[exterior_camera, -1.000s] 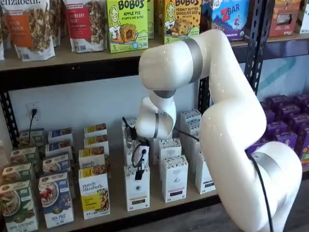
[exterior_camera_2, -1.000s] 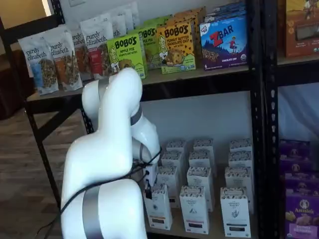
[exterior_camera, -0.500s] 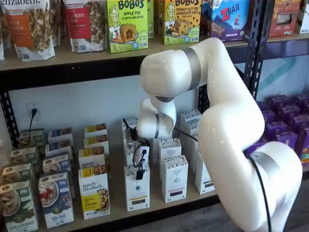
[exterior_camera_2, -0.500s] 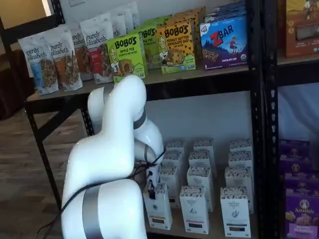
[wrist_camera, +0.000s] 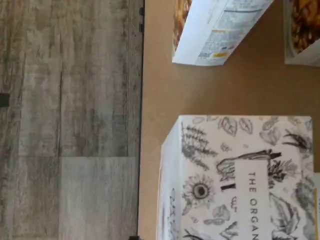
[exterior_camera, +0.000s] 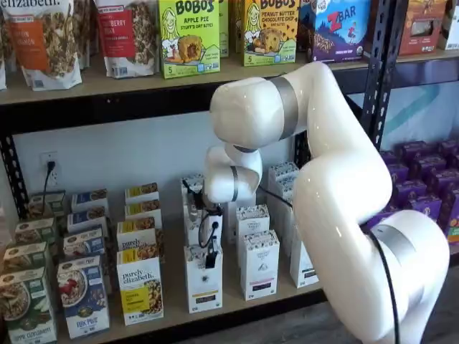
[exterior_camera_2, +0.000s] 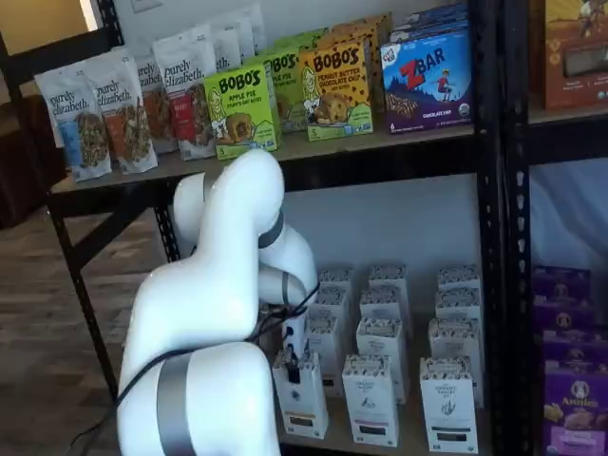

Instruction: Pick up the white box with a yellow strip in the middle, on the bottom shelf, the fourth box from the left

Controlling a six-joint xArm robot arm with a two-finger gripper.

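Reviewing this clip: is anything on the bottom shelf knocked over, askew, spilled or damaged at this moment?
Nothing stands out. In both shelf views the white box stands upright at the front of its row on the bottom shelf, with the gripper at its top. The neighbouring cartons stand in tidy rows, and no spill or damage shows.

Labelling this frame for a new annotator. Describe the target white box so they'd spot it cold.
Find the bottom shelf, the tan board in the black rack. The white box stands at its front edge, right of the yellow purely elizabeth box, directly under the gripper. Its front strip is yellow-gold; the like carton to its right has a pinkish one.
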